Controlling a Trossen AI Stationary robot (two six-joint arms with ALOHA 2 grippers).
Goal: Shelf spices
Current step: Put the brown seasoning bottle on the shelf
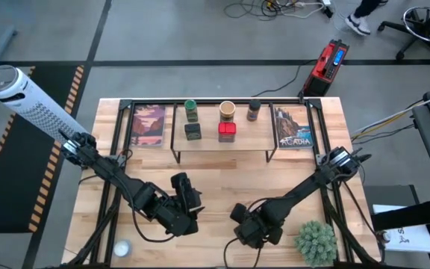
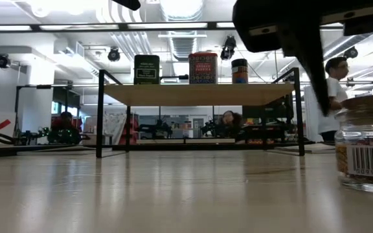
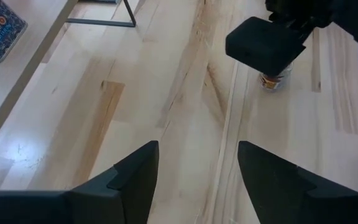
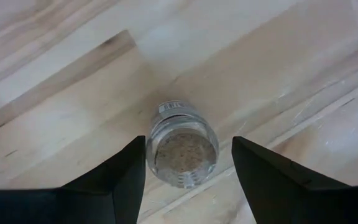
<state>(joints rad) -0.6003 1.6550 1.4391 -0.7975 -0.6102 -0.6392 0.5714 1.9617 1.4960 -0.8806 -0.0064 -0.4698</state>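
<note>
Five spices stand on the shelf (image 1: 222, 146): the green-lidded jar (image 1: 191, 110), black box (image 1: 192, 131), tan round jar (image 1: 227, 110), red tin (image 1: 227, 131) and dark-capped bottle (image 1: 254, 110). The tiny clear jar (image 4: 182, 152) stands upright on the tabletop near the near edge; it also shows in the low view (image 2: 368, 155). My right gripper (image 4: 188, 140) hangs over it, open, pointing down, one finger on either side of the jar. My left gripper (image 3: 197, 155), open, hovers over bare table to the jar's left (image 1: 187, 196).
Two picture cards (image 1: 149, 125) (image 1: 293, 127) stand at the shelf's ends. A green spiky plant (image 1: 316, 240) sits at the near right corner, close to my right arm. A small white round object (image 1: 120, 248) lies near the near left edge. Bare wood lies between the grippers and the shelf.
</note>
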